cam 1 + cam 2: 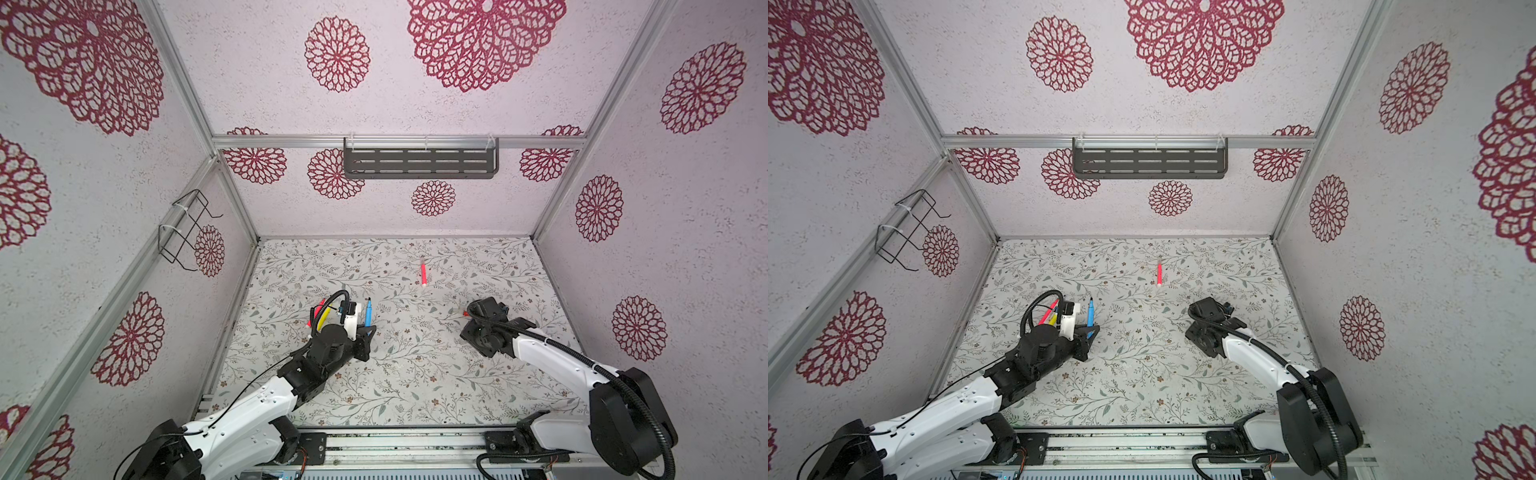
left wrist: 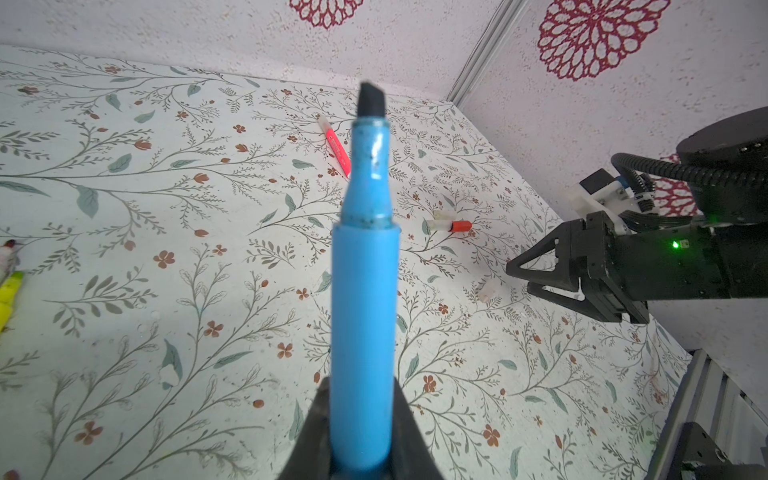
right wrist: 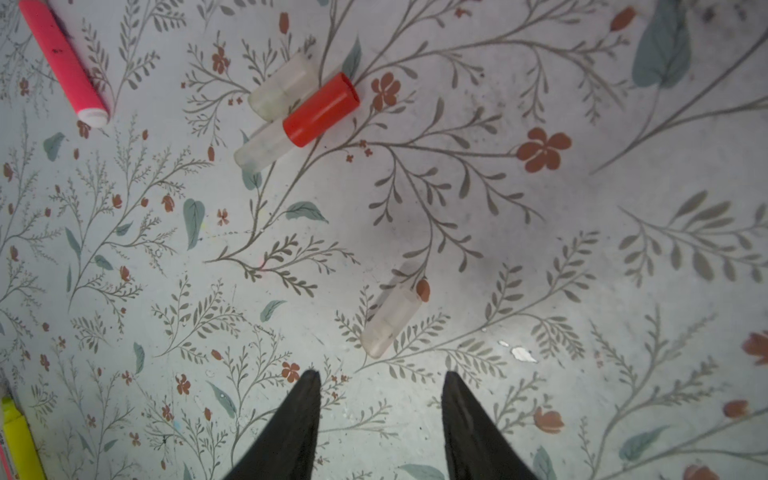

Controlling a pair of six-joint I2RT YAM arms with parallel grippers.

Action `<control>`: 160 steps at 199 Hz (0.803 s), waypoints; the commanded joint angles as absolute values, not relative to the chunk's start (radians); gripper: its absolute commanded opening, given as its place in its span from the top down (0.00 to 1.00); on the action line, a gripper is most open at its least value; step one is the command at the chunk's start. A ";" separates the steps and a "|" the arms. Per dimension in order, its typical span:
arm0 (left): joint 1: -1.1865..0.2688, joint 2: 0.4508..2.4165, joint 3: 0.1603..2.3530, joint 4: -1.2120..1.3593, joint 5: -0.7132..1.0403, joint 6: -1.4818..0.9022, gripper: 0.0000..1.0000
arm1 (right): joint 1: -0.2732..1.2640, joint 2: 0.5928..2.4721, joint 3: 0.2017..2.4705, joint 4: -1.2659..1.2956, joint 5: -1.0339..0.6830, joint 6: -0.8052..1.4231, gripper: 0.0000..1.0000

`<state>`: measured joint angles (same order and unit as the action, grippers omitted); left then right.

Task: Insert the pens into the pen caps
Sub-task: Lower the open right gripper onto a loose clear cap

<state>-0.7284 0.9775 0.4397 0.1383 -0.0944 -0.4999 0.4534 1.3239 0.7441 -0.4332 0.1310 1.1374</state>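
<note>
The left hand [image 2: 361,419] is clamped on the lower barrel of a blue pen [image 2: 363,311]. In both top views the pen [image 1: 368,313] [image 1: 1090,314] sits left of centre, pointing toward the far wall, its dark slanted tip bare.

The right hand [image 3: 380,376] is over the right-middle of the flowered worktop [image 1: 415,374]. Its jaws stand partly apart with nothing between them. A clear cap [image 3: 390,320] lies on its side just ahead of the fingertips, not touching them.

Beyond it lies a red cap [image 3: 322,110]. Two more clear caps [image 3: 282,87] lie against it, one in line with its end and one beside it.

A pink pen [image 1: 423,272] lies alone toward the far side, right of centre, well apart from both hands.

At the left, a yellow pen [image 1: 322,321] and a red pen [image 1: 316,311] lie close together on the worktop. The left arm's cable partly hides them, and whether they carry caps cannot be told.
</note>
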 commanded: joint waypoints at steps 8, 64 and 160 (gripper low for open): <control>-0.722 0.974 0.453 0.164 -0.090 -0.504 1.00 | 0.459 1.430 0.845 -0.549 0.153 1.261 0.54; -0.723 0.945 0.440 0.147 -0.101 -0.508 1.00 | 0.459 1.510 0.900 -0.556 0.163 1.293 0.53; -0.723 0.915 0.431 0.133 -0.119 -0.502 1.00 | 0.439 1.673 1.006 -0.656 0.137 1.267 0.57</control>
<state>-0.7280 0.9417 0.4397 0.1345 -0.1009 -0.5022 0.4465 1.6756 0.9909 -0.5926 0.1249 1.2488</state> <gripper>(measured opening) 0.177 0.427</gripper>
